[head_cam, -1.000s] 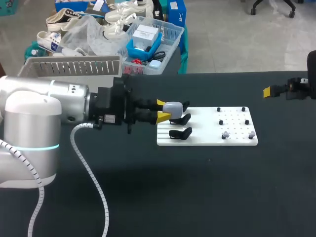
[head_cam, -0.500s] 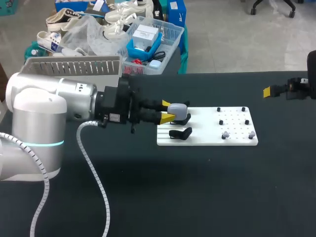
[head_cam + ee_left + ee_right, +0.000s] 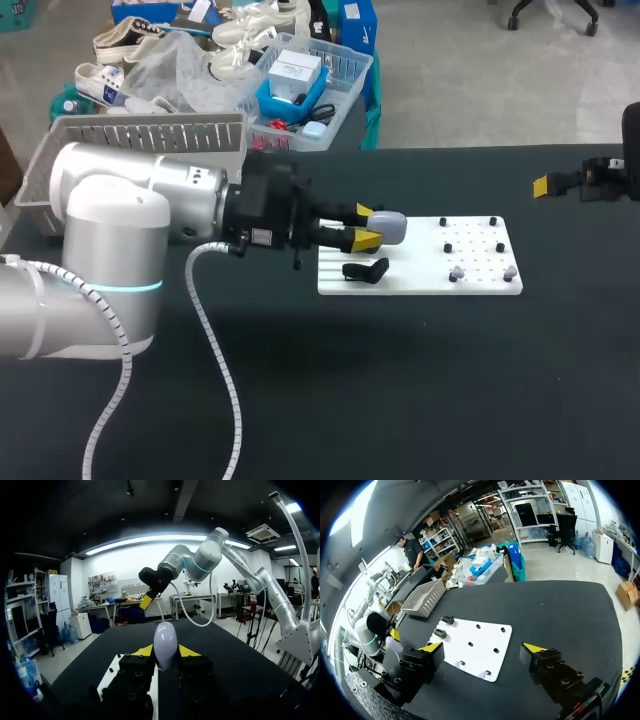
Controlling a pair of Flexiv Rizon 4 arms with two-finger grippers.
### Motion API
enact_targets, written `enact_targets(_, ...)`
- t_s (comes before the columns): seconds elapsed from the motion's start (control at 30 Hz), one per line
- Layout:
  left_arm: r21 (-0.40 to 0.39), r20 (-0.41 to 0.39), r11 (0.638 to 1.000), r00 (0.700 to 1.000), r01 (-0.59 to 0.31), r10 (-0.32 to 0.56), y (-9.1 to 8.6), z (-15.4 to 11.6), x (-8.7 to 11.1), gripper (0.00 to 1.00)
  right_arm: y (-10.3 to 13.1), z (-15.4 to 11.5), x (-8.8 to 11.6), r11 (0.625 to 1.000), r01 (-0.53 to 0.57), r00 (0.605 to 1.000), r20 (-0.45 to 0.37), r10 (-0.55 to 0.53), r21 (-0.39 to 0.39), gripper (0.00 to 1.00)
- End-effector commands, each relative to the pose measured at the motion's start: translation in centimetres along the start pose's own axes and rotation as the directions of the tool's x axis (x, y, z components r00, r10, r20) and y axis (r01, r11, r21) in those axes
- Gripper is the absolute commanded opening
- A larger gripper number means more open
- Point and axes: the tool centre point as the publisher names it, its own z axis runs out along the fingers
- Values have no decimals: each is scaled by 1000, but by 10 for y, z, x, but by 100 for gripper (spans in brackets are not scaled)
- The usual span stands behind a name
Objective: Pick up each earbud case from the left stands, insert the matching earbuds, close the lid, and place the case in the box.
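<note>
Grey case (image 3: 390, 226) is clamped between the left tool's (image 3: 365, 227) yellow tips, above the white board's (image 3: 420, 282) left end, just beyond a black stand (image 3: 366, 270), toward the counter's (image 3: 400, 400) far edge. Right tool (image 3: 484, 649) gapes wide near the right edge.

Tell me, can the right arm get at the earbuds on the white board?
Probably yes. The right gripper is open, with nothing between it and the earbuds on the white board; the left gripper holds the case over the board's other end.
</note>
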Motion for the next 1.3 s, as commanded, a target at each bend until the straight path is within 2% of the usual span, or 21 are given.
enact_targets(0.03,2,-2,1000,1000,4,-4,4,5,3,0,8,-5,2,1000,19,1000,-1,-19,-15,100)
enact_targets(0.4,8,6,1000,1000,1,-1,10,11,8,0,67,-19,25,986,162,987,-19,-163,-50,100)
enact_targets(0.83,12,27,1000,1000,-7,7,18,8,14,0,138,2,51,967,223,970,-65,-232,-121,100)
enact_targets(1.3,12,27,1000,1000,-7,7,18,8,14,0,174,25,62,963,239,962,-107,-252,-122,100)
